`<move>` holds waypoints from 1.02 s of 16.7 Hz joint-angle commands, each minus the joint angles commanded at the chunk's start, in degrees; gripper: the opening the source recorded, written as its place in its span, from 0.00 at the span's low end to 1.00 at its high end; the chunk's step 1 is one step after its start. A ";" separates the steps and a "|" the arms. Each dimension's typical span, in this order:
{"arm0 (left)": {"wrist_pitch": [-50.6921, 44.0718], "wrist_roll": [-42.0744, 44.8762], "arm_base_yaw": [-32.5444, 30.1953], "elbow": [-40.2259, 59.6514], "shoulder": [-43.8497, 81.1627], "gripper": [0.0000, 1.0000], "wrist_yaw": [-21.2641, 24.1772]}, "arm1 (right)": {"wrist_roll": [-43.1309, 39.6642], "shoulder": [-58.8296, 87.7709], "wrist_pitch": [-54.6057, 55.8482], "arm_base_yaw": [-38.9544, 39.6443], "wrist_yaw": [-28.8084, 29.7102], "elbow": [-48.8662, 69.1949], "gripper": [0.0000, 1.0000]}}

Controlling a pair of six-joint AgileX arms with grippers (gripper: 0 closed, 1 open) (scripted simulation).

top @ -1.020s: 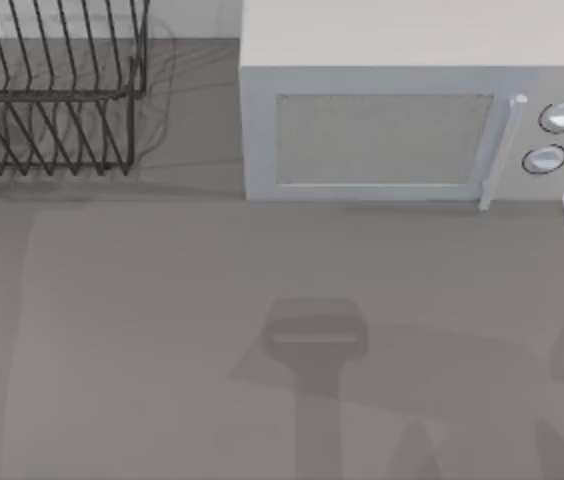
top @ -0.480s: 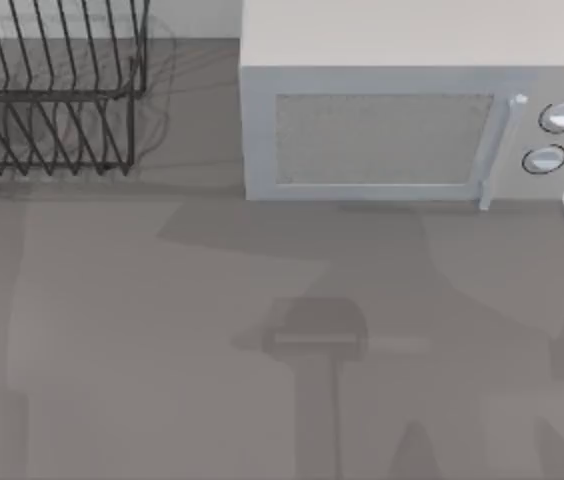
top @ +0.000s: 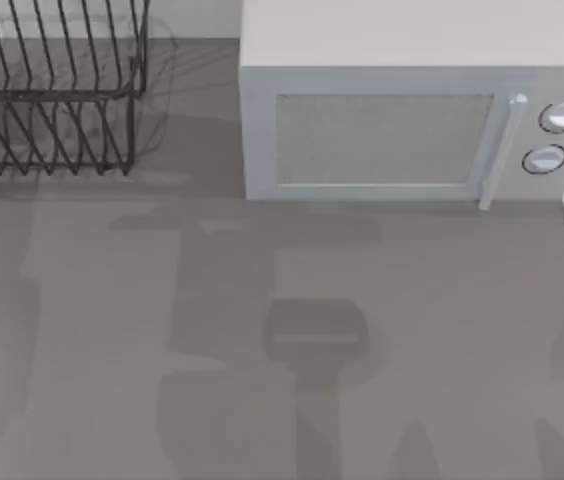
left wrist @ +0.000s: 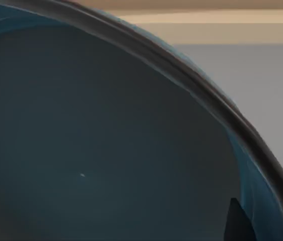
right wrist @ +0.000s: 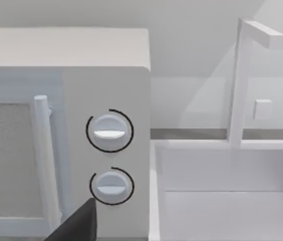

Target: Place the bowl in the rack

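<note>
The bowl [left wrist: 96,150] sits right up against the left wrist camera, its glossy blue-teal inside ringed by a dark rim. My left gripper [left wrist: 262,221] is shut on the bowl's rim, with one dark fingertip [left wrist: 236,223] showing inside the bowl. The black wire rack [top: 52,95] stands at the table's far left corner and nothing rests between its prongs. Of my right gripper, a single dark fingertip [right wrist: 79,223] shows in front of the microwave's knobs.
A pale grey microwave [top: 382,140] with its door shut stands at the back, right of the rack. A white sink [right wrist: 222,201] with a faucet [right wrist: 239,75] lies beyond the microwave's right side. Arm shadows cross the grey table [top: 82,330].
The broad shadows on the table have drifted left, toward the rack. The rack and the microwave have not moved.
</note>
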 joint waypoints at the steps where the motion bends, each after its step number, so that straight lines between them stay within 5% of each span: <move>1: 2.13 -0.07 -0.32 -0.68 1.74 0.00 -0.27 | 0.00 0.00 0.00 0.00 0.00 0.00 1.00; 8: 4.91 -0.20 -0.77 -1.65 3.94 0.00 -0.66 | 0.00 0.00 0.00 0.00 0.00 0.00 1.00; 17: 4.91 -0.20 -0.77 -1.65 3.94 0.68 -0.66 | 0.00 0.00 0.00 0.00 0.00 0.00 1.00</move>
